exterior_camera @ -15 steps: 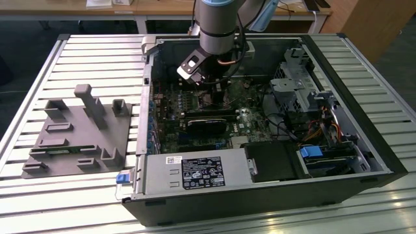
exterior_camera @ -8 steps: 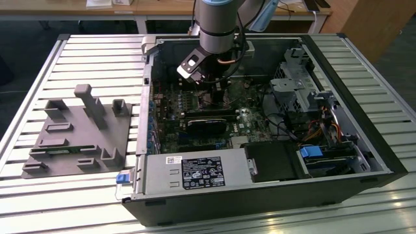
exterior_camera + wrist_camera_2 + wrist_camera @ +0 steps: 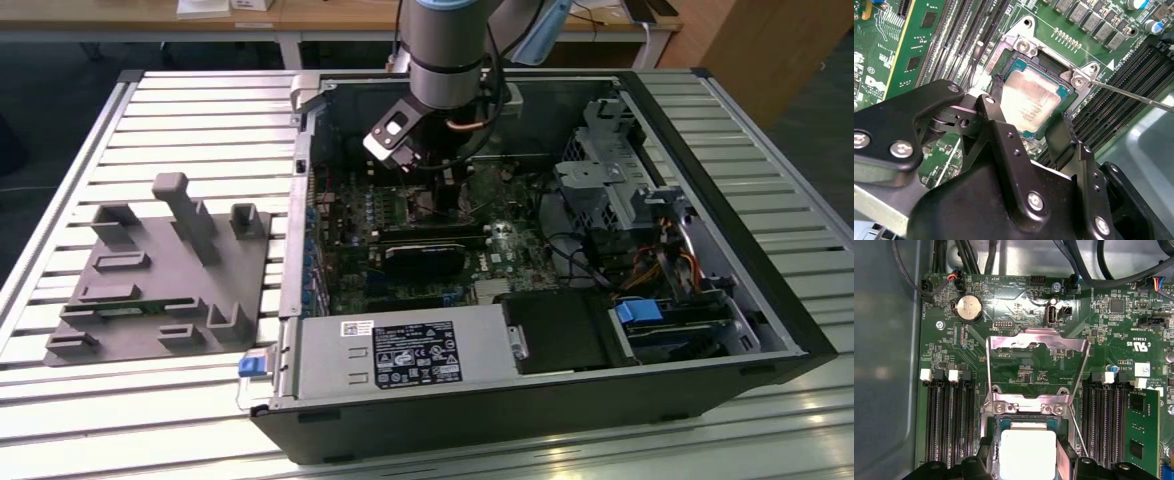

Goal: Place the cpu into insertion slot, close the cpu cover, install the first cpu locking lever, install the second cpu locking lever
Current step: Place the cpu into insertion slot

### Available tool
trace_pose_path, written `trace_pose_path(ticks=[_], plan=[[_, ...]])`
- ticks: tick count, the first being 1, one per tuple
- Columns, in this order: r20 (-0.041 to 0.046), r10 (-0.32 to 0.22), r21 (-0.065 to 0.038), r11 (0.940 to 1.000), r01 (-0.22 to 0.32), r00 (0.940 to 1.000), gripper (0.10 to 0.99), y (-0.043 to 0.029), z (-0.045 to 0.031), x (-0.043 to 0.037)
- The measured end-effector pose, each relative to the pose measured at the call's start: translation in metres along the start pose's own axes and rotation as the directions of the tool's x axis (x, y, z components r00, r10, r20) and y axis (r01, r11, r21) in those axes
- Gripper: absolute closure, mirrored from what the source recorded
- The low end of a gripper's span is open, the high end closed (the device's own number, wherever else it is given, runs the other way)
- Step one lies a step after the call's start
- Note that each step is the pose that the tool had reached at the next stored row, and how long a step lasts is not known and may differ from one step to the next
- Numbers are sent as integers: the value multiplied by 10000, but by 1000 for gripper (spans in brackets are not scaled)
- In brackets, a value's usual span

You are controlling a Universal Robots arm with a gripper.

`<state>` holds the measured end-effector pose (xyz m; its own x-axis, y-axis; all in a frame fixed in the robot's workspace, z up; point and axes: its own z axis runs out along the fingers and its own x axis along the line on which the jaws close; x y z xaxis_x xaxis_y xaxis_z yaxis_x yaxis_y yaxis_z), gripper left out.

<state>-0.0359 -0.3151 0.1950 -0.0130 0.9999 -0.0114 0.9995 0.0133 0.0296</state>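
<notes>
In both wrist views the cpu [image 3: 1029, 97] [image 3: 1028, 452], a flat square silvery chip, lies between the black fingers [image 3: 995, 107] of my gripper [image 3: 1030, 114] [image 3: 1028, 460], which is open around it. It lies in the insertion slot [image 3: 1050, 62] [image 3: 1004, 423] in the green board. The cpu cover [image 3: 1036, 347], a silvery frame with a cut-out centre, stands swung open behind the slot. A thin locking lever [image 3: 1134, 95] [image 3: 1078, 432] sticks out unlatched beside the slot. In the exterior view the gripper [image 3: 424, 170] reaches down into the open computer case.
Memory slots [image 3: 951, 415] flank the socket, and a green card [image 3: 1144, 430] stands close by. A black block [image 3: 420, 262], the grey power box [image 3: 387, 355] and the drive cage [image 3: 607, 175] crowd the case. A grey fixture [image 3: 160, 270] lies at the exterior view's left.
</notes>
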Motion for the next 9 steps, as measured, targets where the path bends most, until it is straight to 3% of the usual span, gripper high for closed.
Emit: trace_pose_path(ticks=[9], plan=[[0, 0, 1, 10000, 0, 10000, 471, 2, -56, -1]])
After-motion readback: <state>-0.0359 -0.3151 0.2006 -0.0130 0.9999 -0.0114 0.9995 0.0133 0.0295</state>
